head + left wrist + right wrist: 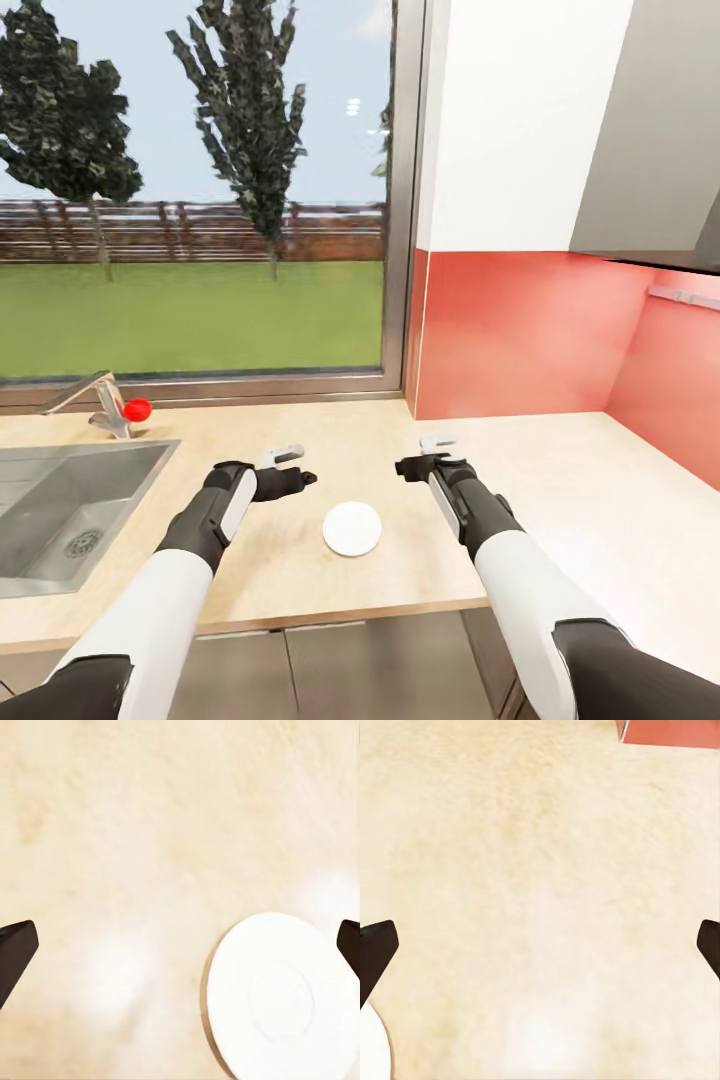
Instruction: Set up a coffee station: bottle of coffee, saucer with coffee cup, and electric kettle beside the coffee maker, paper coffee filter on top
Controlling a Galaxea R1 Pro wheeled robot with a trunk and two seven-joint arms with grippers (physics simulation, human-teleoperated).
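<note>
Now I hover both empty, wide-open grippers, left gripper (290, 468) and right gripper (425, 456), beside the saucer (352, 528); next comes grasping the saucer.

Saucer (281, 1001) flat on countertop (150, 832), betw. wide-apart end effector (180, 945) fingertips (15, 949).

Round white ceramic saucer (281, 1001) cut off by left wrist view's edge; only thin white sliver (373, 1046) of it at right wrist view's corner. Stainless steel sink basin (60, 510) cropped at head view's left edge. Grey range hood (660, 130) cropped at right
</note>
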